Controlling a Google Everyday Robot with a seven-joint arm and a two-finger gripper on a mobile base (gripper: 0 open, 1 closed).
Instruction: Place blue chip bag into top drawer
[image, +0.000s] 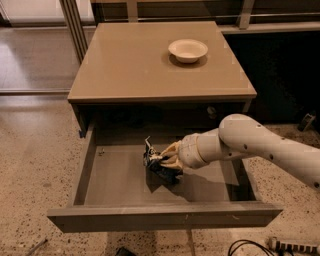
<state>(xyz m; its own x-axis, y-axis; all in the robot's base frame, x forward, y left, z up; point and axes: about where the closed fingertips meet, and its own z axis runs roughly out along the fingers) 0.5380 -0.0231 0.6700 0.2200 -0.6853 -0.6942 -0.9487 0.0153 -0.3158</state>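
Observation:
The top drawer (120, 180) is pulled wide open below the cabinet's tan top; its flat front panel (165, 217) is nearest me. The blue chip bag (159, 169), crumpled dark foil, is inside the drawer near the middle, low over or on the drawer floor. My gripper (166, 159) reaches in from the right on a white arm (250, 145). Its tan fingers (172, 151) are opening at the bag's upper right part. The arm hides part of the drawer's right side.
A white bowl (187, 50) stands on the cabinet top (140, 65) at the back right. Speckled floor surrounds the cabinet. Cables and a power strip (295, 246) lie on the floor at the lower right. A metal post (75, 22) stands at the back left.

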